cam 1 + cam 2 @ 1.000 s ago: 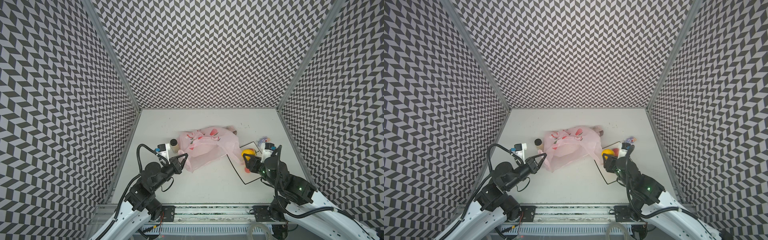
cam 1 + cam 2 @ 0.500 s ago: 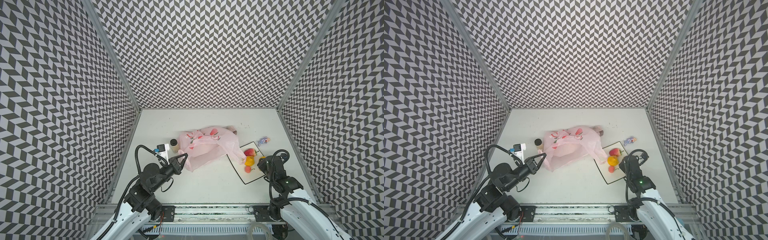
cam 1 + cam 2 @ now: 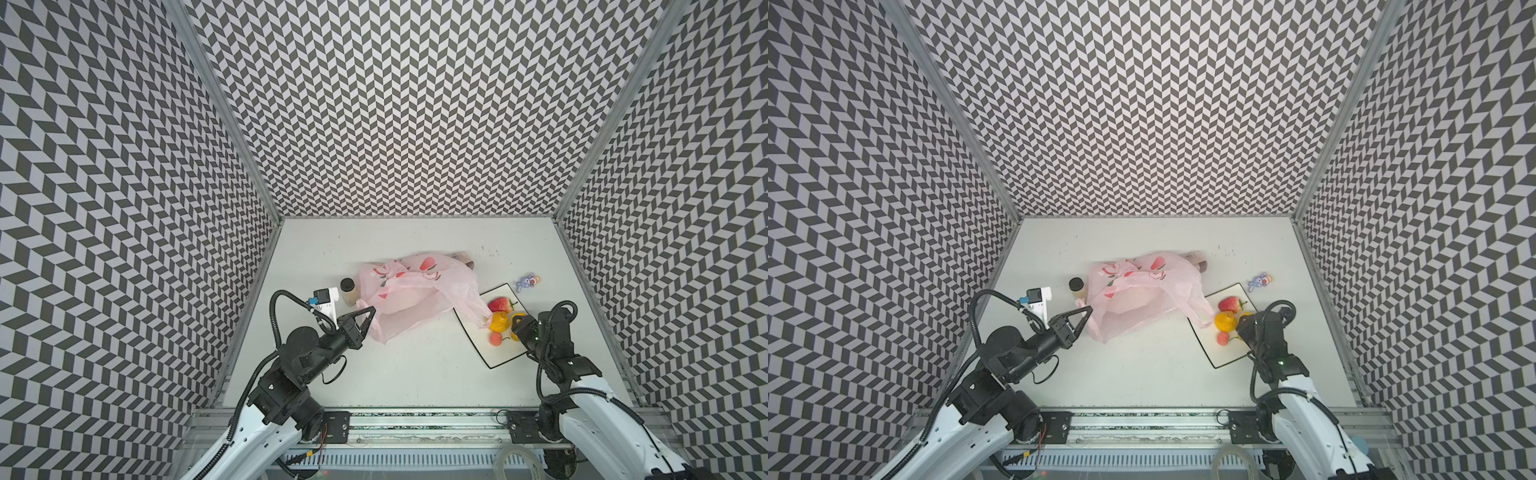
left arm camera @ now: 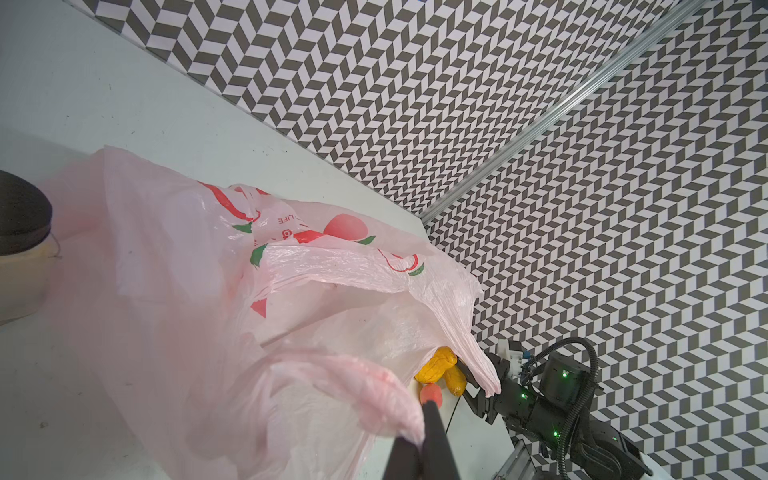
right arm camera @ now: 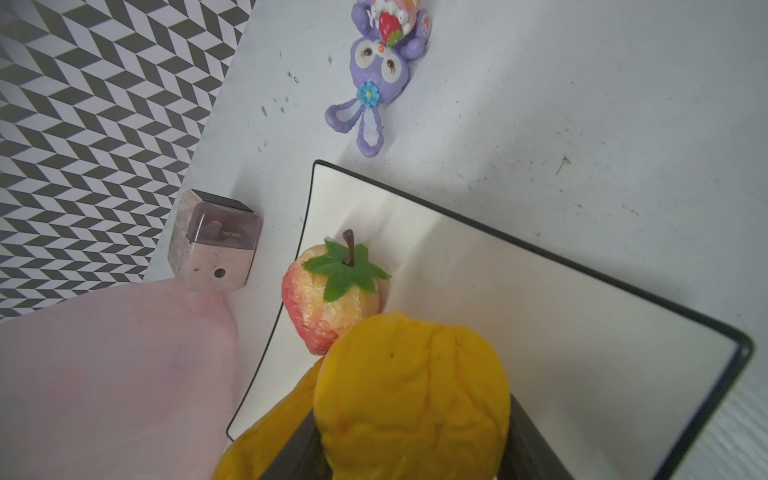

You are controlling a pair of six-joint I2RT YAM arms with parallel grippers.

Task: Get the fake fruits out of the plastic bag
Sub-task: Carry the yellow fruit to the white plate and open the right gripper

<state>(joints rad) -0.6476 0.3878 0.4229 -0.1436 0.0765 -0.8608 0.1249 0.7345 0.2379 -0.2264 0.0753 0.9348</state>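
Clock directions are read in a top view, with 12 o'clock toward the far wall.

The right end effector (image 3: 516,327) is clamped on a yellow fruit (image 5: 411,390), which fills the gap between the jaws and projects forward past them. It hangs at the 3 o'clock edge of the plate (image 3: 500,355).

From it, three fruits rest on the plate:
- The orange fruit (image 3: 498,323) lies just beside it at 9 o'clock.
- The strawberry (image 3: 498,304) lies at 10 o'clock.
- The pink-red ball (image 3: 495,339) lies at 8 o'clock.

Bare plate lies at 7 o'clock, and the set-down probably belongs there.

Farther out at 10 o'clock, the plastic bag (image 3: 415,291) lies on the counter (image 3: 415,374). One loop handle trails onto the plate. The left end effector (image 3: 371,311) is clenched on the bag's 8 o'clock edge. No fruit shows through the film, so it cannot be told whether any remain inside.
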